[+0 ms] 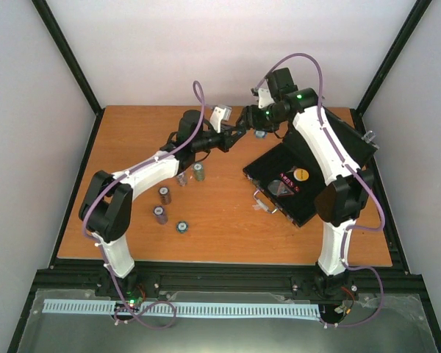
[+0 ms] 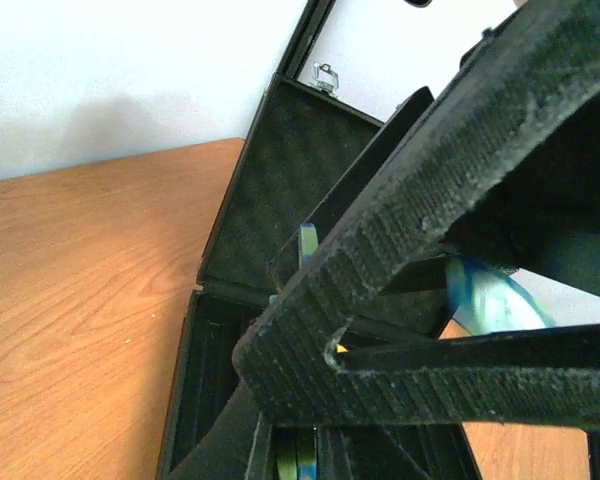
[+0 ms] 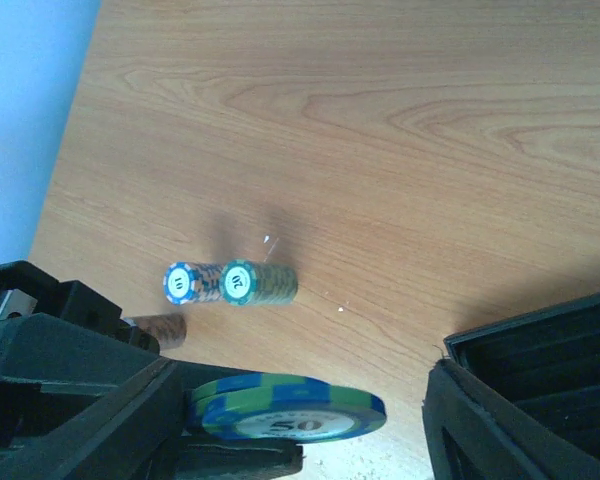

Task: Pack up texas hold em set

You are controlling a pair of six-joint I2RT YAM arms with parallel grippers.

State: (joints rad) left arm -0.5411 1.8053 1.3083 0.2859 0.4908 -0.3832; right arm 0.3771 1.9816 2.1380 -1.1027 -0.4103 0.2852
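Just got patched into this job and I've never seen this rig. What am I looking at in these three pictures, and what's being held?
These are two robot arms bolted at the near edge of a wooden table. The wide picture looks down from above and behind them; the other two come from a camera on each wrist. An open black case lies on the right; short chip stacks sit on the left. The left pincer and right pincer meet by the case's far side. The left one is shut. A thin green-and-blue stack of chips marked 50 sits at the tips; the left pincer grips it.
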